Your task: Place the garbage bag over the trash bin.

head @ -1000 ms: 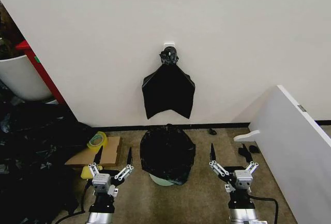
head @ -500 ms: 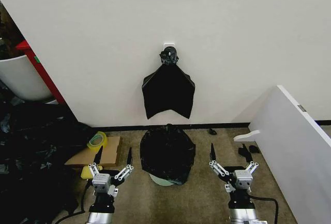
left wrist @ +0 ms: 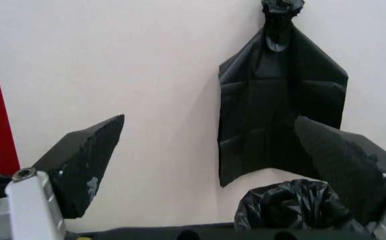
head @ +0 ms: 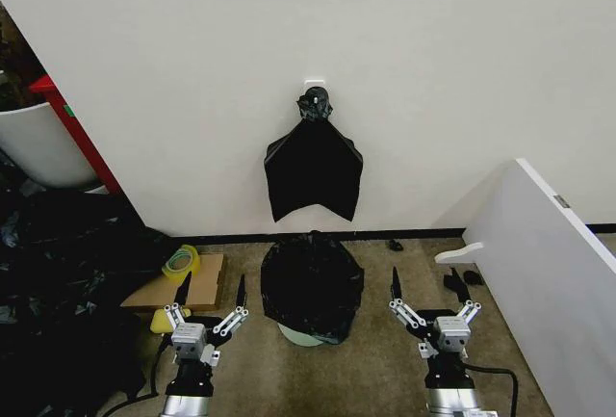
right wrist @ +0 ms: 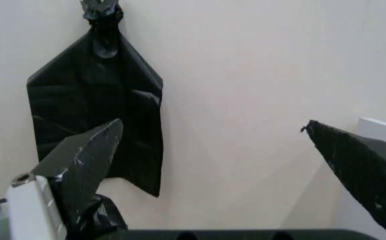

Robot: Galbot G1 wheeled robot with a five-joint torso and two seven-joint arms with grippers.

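The glossy black garbage bag (head: 313,284) is draped over the trash bin (head: 302,337), whose white base peeks out below it on the floor by the wall. My left gripper (head: 213,282) hangs open to the left of the bin, a short way off. On the other side, my right gripper (head: 423,276) is open too, equally apart from it. In the left wrist view the crinkled garbage bag (left wrist: 293,206) shows between the open left gripper's (left wrist: 213,167) fingers, farther off. A corner of the garbage bag (right wrist: 107,218) shows beside one finger of the right gripper (right wrist: 226,175).
A flat black bundle of bags (head: 314,171) hangs knotted on the wall above the bin. A heap of black plastic (head: 58,282) fills the left. Cardboard (head: 183,287) with a yellow roll (head: 180,263) lies left of the bin. A white panel (head: 549,273) stands at the right.
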